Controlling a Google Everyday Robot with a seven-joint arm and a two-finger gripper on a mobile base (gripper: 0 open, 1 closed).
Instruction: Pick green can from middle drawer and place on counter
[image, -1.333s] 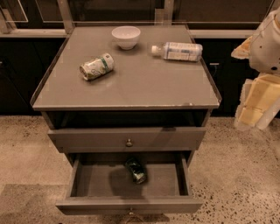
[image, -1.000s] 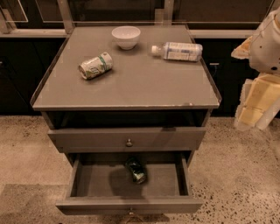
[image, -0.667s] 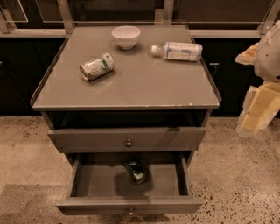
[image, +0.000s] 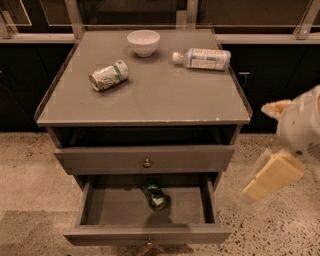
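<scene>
The green can (image: 155, 195) lies on its side in the open middle drawer (image: 100, 210), near the drawer's back and middle. The counter (image: 160, 95) is the grey top of the cabinet above it. My gripper (image: 260, 150) hangs in the air to the right of the cabinet. It is open and empty, with one cream finger (image: 274, 176) low and the other (image: 276, 107) higher. It is well apart from the can.
On the counter stand a white bowl (image: 143, 42) at the back, a pale can with a green band (image: 108, 75) on its side at the left, and a clear bottle (image: 204, 58) lying at the back right. A closed grey drawer front (image: 145, 159) sits above the open drawer. Speckled floor lies around.
My gripper has moved a little down and sideways on the right side of the cabinet. The can, the drawer and the things on the counter have not moved.
</scene>
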